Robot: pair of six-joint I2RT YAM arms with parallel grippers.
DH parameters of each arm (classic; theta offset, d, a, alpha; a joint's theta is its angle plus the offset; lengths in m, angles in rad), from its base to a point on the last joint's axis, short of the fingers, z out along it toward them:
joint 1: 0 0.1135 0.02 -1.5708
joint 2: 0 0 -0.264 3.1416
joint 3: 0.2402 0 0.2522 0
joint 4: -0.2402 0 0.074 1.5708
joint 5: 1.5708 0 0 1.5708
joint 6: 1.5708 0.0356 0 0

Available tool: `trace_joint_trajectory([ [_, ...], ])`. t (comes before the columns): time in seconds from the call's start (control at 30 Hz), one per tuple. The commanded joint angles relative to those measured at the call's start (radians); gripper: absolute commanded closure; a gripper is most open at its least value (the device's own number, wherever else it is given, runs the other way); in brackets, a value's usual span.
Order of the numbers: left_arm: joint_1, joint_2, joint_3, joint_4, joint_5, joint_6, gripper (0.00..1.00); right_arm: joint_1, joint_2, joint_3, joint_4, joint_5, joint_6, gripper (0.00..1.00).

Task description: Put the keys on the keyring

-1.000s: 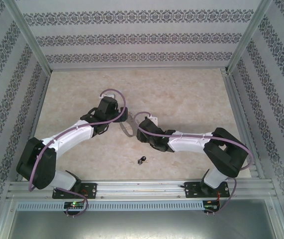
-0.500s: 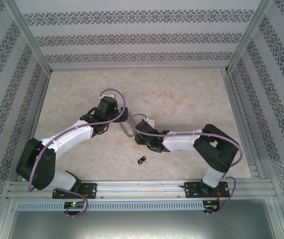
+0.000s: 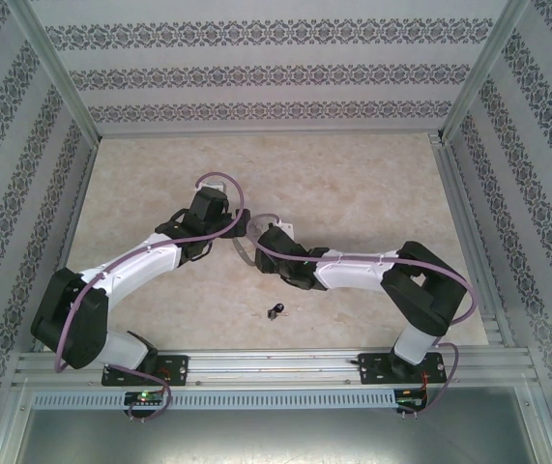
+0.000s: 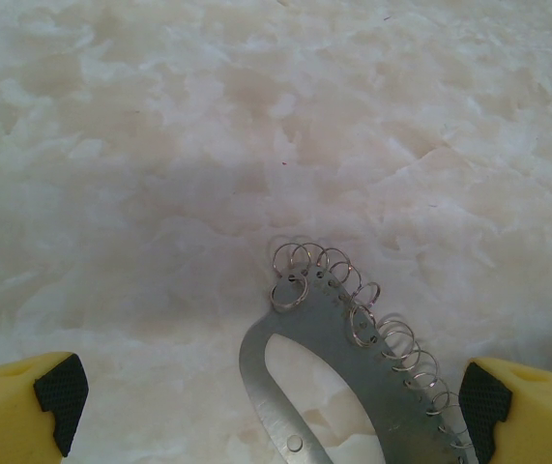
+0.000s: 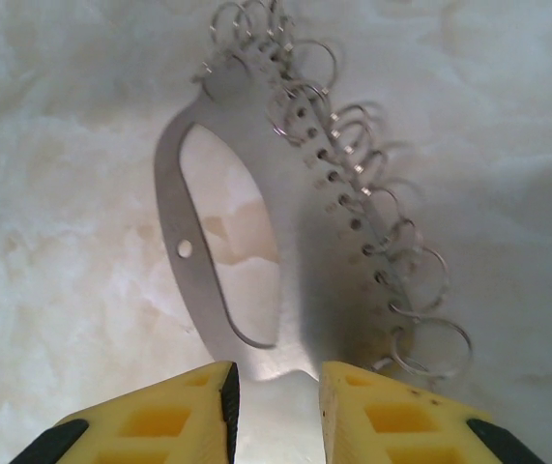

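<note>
The keyring (image 5: pixel 256 193) is a flat grey metal loop with many small wire rings along one edge. It lies on the pale marbled table (image 3: pixel 353 184) between my two grippers. My right gripper (image 5: pixel 276 411) is part open at the keyring's narrow end, which lies just beyond its yellow fingers (image 5: pixel 372 420). My left gripper (image 4: pixel 266 401) stands wide open, with the keyring's (image 4: pixel 353 353) other end well below its fingers, touching neither. In the top view the keyring (image 3: pixel 246 249) shows between the left gripper (image 3: pixel 238 230) and the right gripper (image 3: pixel 264 253). A small black-headed key (image 3: pixel 276 310) lies apart, nearer the arm bases.
Patterned walls (image 3: pixel 276 72) enclose the table on three sides. A metal rail (image 3: pixel 276 365) runs along the near edge by the arm bases. Open tabletop lies behind and to both sides of the grippers.
My right arm has reached further left toward the keyring, and its jaws have narrowed a little. The left arm and the key have stayed put.
</note>
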Motion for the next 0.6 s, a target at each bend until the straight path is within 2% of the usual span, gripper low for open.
trace_joint_trajectory([
  [0.0,0.012,-0.006,0.018,0.004,0.004,-0.004,0.00,0.002,0.024,0.020,-0.028,0.026,-0.033,0.71],
  [0.57,0.012,-0.012,0.020,-0.005,0.000,0.001,0.00,-0.023,0.045,-0.025,-0.019,0.035,-0.017,0.71],
])
